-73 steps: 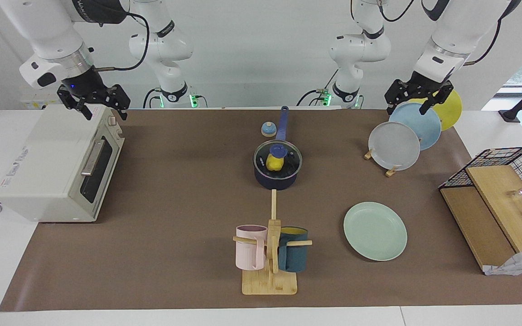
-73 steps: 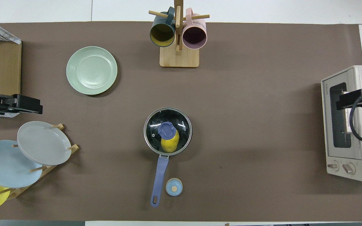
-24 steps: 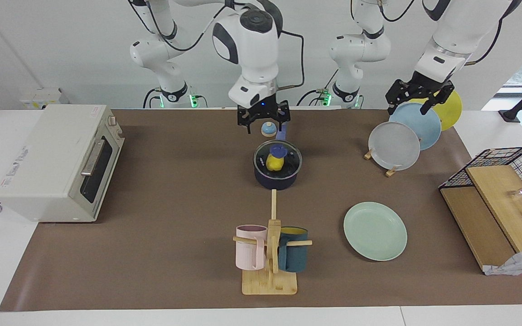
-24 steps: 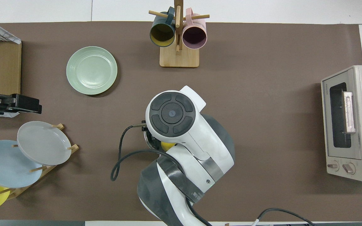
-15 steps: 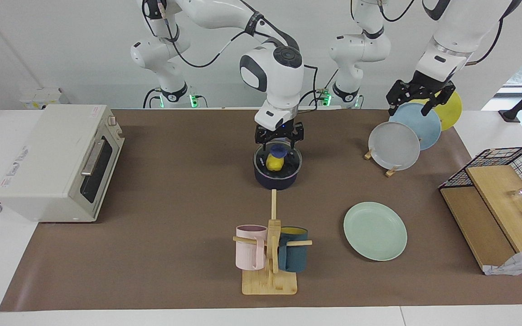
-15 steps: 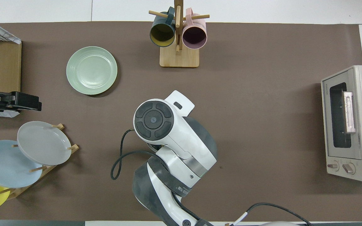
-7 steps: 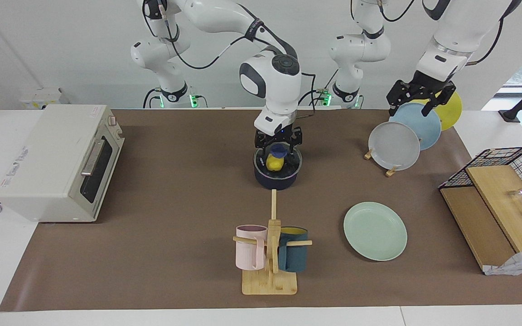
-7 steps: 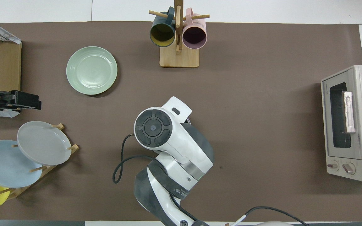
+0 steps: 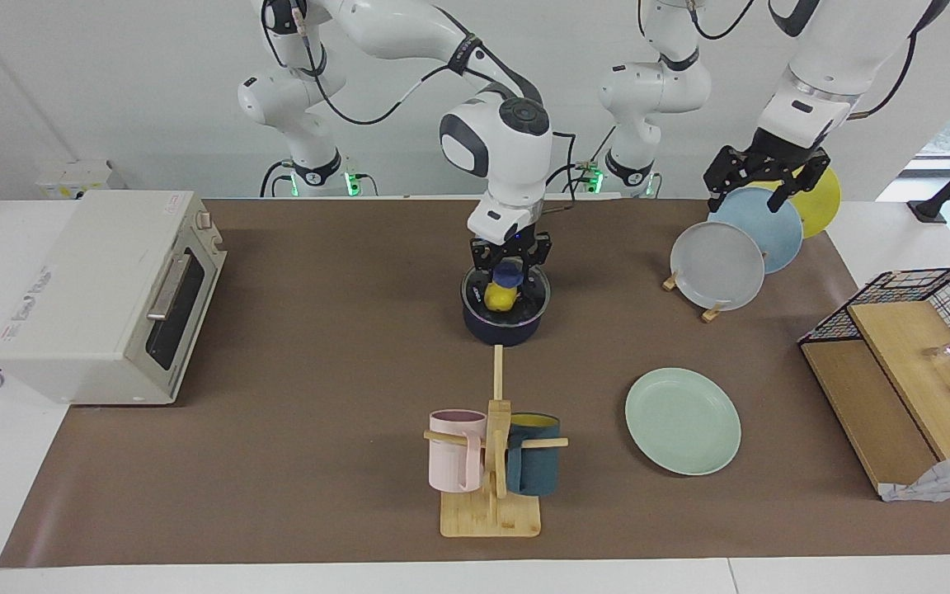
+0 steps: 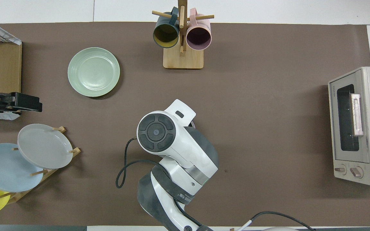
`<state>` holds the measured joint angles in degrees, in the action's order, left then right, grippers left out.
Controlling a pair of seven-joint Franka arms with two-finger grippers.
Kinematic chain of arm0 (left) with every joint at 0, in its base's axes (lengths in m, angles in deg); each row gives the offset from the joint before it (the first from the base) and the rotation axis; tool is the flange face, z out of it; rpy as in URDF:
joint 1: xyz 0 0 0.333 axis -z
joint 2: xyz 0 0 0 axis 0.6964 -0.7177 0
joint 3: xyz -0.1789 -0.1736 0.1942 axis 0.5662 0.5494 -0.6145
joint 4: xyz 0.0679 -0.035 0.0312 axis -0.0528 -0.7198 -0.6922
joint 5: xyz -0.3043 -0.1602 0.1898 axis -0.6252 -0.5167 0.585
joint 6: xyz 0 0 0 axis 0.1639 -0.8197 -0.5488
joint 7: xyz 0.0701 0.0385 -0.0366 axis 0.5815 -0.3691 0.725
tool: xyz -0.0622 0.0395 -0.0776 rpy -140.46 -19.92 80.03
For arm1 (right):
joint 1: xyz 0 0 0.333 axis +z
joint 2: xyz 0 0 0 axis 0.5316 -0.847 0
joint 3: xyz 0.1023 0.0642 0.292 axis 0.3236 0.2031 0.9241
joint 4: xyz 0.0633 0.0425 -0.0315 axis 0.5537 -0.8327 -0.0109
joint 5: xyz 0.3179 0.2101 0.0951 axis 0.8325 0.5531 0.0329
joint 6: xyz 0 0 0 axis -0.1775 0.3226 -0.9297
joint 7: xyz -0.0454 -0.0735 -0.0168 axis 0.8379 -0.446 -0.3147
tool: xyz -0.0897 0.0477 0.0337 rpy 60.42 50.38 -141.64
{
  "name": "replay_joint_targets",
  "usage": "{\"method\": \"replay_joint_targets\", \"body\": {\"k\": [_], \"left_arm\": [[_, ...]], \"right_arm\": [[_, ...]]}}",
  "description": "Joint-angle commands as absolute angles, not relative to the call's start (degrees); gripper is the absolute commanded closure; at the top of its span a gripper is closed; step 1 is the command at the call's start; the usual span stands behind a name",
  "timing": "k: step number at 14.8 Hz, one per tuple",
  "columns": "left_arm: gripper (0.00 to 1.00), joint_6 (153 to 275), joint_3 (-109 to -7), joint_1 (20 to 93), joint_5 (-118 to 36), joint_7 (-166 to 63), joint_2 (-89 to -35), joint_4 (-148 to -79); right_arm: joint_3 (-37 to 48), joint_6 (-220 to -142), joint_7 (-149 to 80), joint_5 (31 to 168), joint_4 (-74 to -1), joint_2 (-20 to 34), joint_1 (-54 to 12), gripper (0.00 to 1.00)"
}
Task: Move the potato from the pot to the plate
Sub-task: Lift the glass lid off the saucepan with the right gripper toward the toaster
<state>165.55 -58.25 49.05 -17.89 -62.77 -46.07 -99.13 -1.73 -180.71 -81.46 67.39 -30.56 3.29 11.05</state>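
The dark navy pot (image 9: 501, 327) stands mid-table under a glass lid with a blue knob (image 9: 509, 271). The yellow potato (image 9: 498, 298) shows through the lid. My right gripper (image 9: 508, 276) is low over the lid, closed on the knob, with a finger on each side. In the overhead view the right arm (image 10: 172, 144) hides the pot and potato. The mint-green plate (image 9: 683, 421) (image 10: 93, 71) lies empty, farther from the robots, toward the left arm's end. My left gripper (image 9: 764, 186) (image 10: 27, 103) waits open over the plate rack.
A rack with grey (image 9: 717, 266), light blue and yellow plates stands near the left arm. A mug tree (image 9: 491, 445) with pink and teal mugs stands farther out than the pot. A toaster oven (image 9: 104, 297) is at the right arm's end, a wire basket (image 9: 912, 363) at the left arm's.
My right gripper has come from over the toaster oven to the pot and lowered around the lid knob. The left arm has barely moved.
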Motion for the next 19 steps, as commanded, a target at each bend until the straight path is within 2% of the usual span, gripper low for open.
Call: {"method": "replay_joint_targets", "body": {"k": [1, 6, 9, 12, 16, 18, 19], "left_arm": [[0.0, 166.5, -58.1, 48.5, -18.3, -63.2, -44.9, -100.5], [0.0, 166.6, -58.0, 48.8, -18.4, -63.1, -45.0, -100.4], [0.0, 167.6, -57.9, 49.4, -18.5, -63.0, -45.1, -100.3], [0.0, 167.9, -57.1, 50.5, -18.6, -62.9, -45.1, -100.4], [0.0, 169.9, -57.1, 56.4, -19.6, -60.7, -46.7, -100.5], [0.0, 171.5, -57.1, 59.5, -21.1, -57.4, -47.5, -100.5], [0.0, 172.2, -57.1, 60.8, -22.4, -56.0, -48.2, -100.5]], "right_arm": [[-1.7, -181.0, -81.7, 66.6, -31.4, 4.3, 11.0, 0.7], [-1.9, -175.4, -80.5, 66.8, -26.5, 4.8, 9.5, 0.71], [-2.1, -171.5, -71.5, 67.2, -24.9, 5.8, 5.2, 0.71], [-2.0, -168.7, -57.9, 67.8, -25.1, 6.8, -4.5, 0.71], [-2.0, -168.1, -39.2, 67.8, -27.8, 7.6, -17.0, 0.71], [-2.1, -169.9, -32.0, 67.8, -31.8, 8.7, -22.6, 0.71], [-2.1, -173.8, -28.4, 67.8, -35.1, 9.7, -25.6, 0.71]]}}
